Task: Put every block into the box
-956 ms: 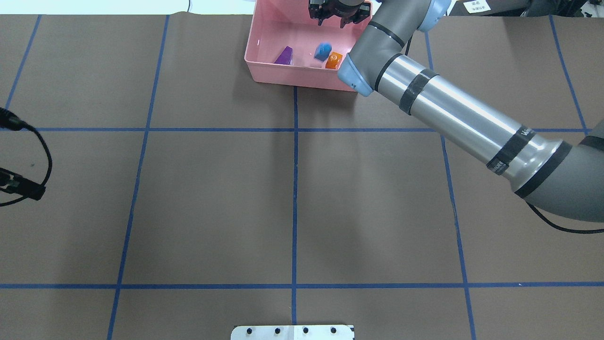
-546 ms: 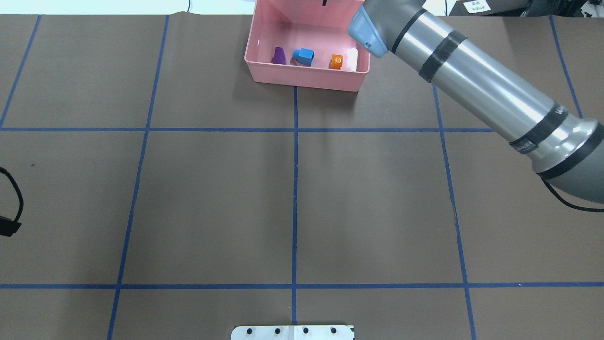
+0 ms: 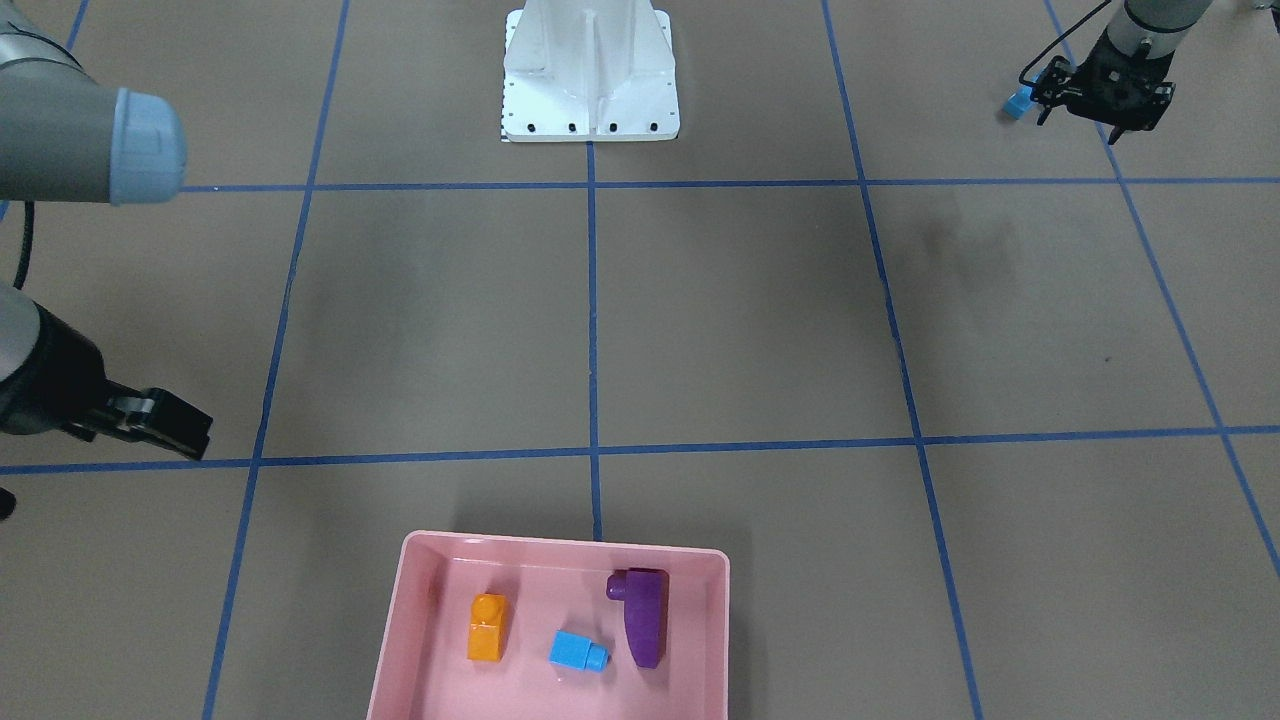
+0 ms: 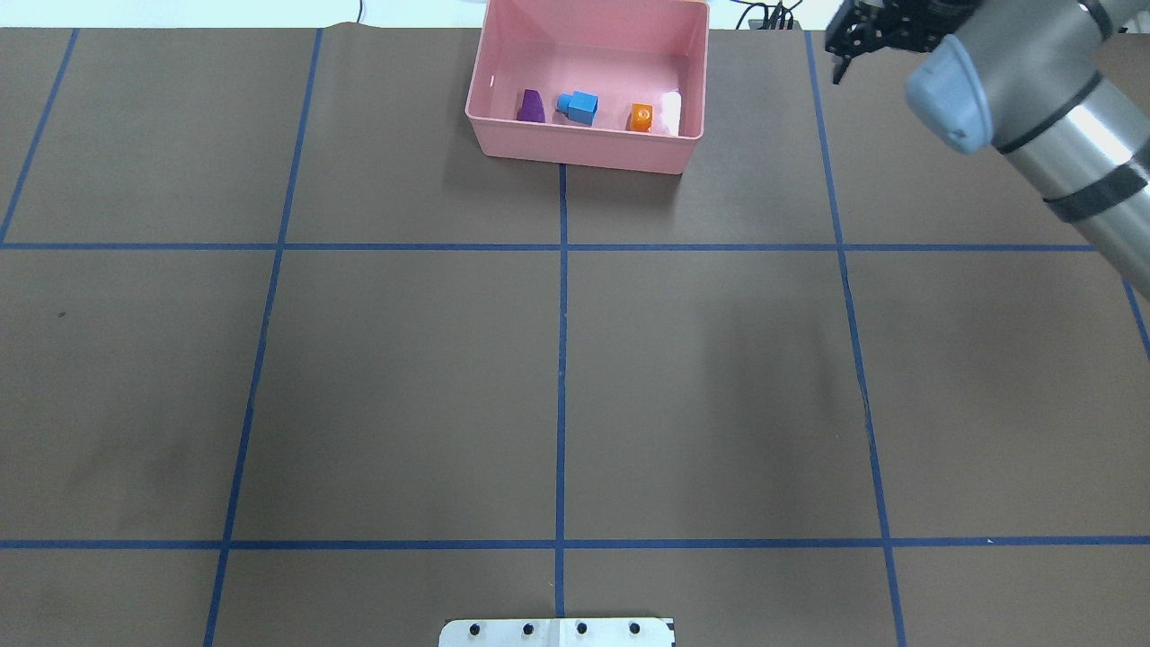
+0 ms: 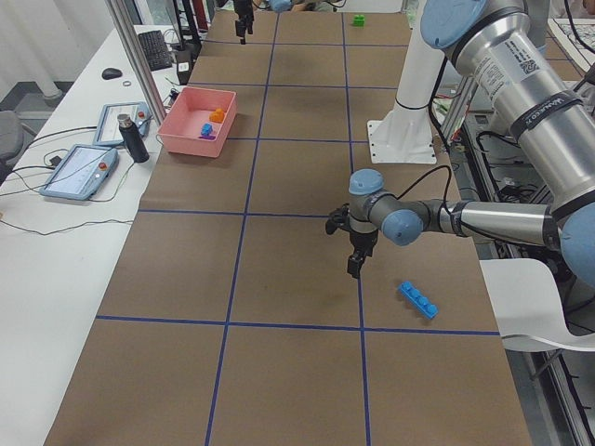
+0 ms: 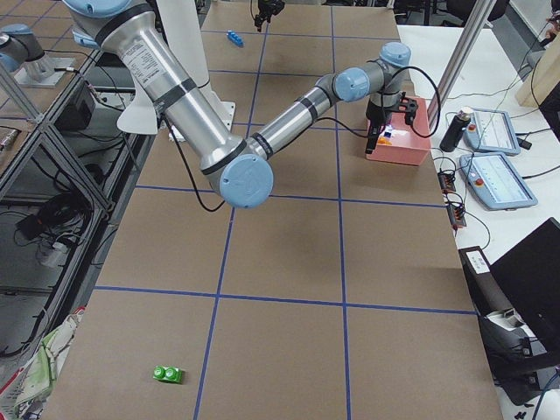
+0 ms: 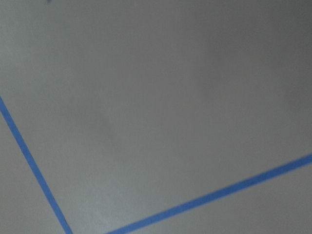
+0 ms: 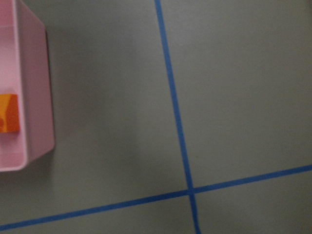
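The pink box (image 4: pixel 584 155) sits at the table's far edge and holds an orange block (image 4: pixel 641 117), a small light blue block (image 4: pixel 579 107) and a purple sloped block (image 4: pixel 531 106). My right gripper (image 4: pixel 853 49) hangs open and empty to the right of the box, clear of it. The long light blue block (image 5: pixel 418 300) lies on the table near my left gripper (image 5: pixel 356 271), which hovers above the table beside it, apart from it. That gripper's jaws are open. A green block (image 6: pixel 166 374) lies far out on my right side.
The white robot base (image 3: pixel 590 70) stands at the middle of the near edge. A black bottle (image 5: pixel 130 137) and two tablets (image 5: pixel 81 171) rest on the side bench just beyond the box. Blue tape lines divide the brown table cover.
My right arm has pulled back from over the box and swung right. The small blue block has settled on the box floor. My left gripper has slid out of the overhead view's left edge.
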Controlling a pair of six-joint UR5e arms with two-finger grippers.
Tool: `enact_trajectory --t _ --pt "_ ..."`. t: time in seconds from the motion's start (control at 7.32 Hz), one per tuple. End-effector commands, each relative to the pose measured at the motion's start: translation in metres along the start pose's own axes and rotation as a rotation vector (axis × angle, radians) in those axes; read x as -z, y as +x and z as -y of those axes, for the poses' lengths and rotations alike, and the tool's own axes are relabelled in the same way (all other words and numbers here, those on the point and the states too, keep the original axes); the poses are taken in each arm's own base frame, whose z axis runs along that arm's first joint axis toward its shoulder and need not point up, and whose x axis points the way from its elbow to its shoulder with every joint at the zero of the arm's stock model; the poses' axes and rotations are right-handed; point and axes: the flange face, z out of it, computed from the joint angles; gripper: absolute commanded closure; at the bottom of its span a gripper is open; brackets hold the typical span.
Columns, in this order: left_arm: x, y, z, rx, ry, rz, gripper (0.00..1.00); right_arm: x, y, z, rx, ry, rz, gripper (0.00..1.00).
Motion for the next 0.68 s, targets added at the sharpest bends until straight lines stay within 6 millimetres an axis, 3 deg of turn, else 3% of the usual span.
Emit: enact_trajectory --t 0.0,0.27,0.55 --pt "-0.016 0.021 -0.018 -0.070 -0.102 -0.070 0.00 -0.004 0.076 -0.030 0.064 -0.072 -0.077 0.00" --pt "-0.028 0.024 -0.042 -0.100 -0.199 -0.079 0.00 -0.025 0.131 -0.063 0.036 -0.109 -0.110 0.00" --pt "-0.039 0.029 -0.051 -0.132 -0.242 -0.078 0.00 -0.037 0.182 -0.092 0.110 -0.142 -0.127 0.00"
